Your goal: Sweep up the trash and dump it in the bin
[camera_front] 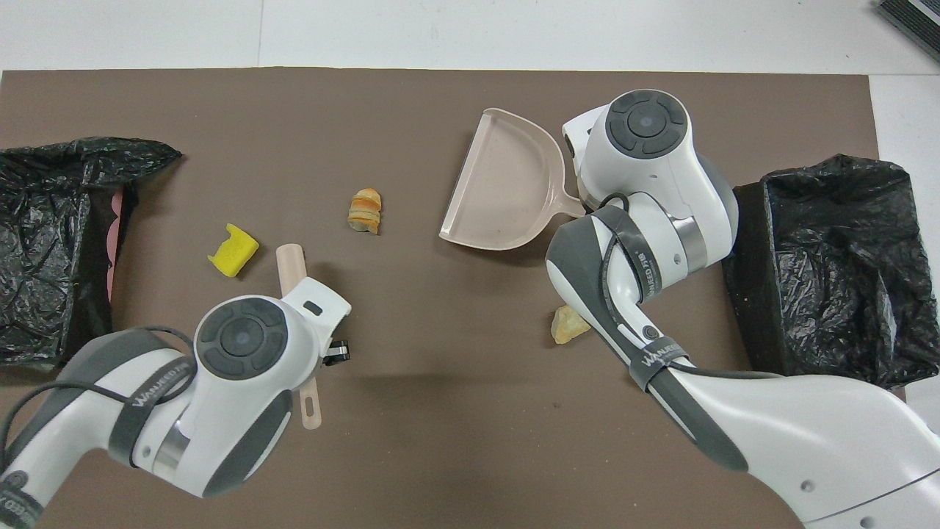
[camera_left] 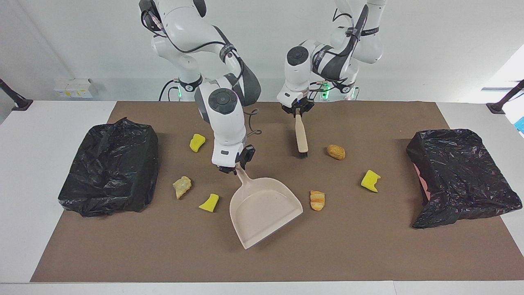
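My right gripper (camera_left: 236,167) is shut on the handle of the beige dustpan (camera_left: 262,209), whose mouth faces the left arm's end, low at the mat. My left gripper (camera_left: 298,111) is shut on the beige brush (camera_left: 301,137), which hangs bristles down over the mat beside a brown trash chunk (camera_left: 335,152). A striped bread piece (camera_left: 317,200) lies just off the pan's mouth. Yellow sponge scraps (camera_left: 370,181) (camera_left: 209,203) (camera_left: 197,142) and a tan chunk (camera_left: 182,186) are scattered around. In the overhead view the dustpan (camera_front: 507,184), brush (camera_front: 291,261) and another tan chunk (camera_front: 567,325) show.
Two bins lined with black bags stand at the ends of the brown mat: one at the right arm's end (camera_left: 108,168), one at the left arm's end (camera_left: 462,176). White table surface borders the mat.
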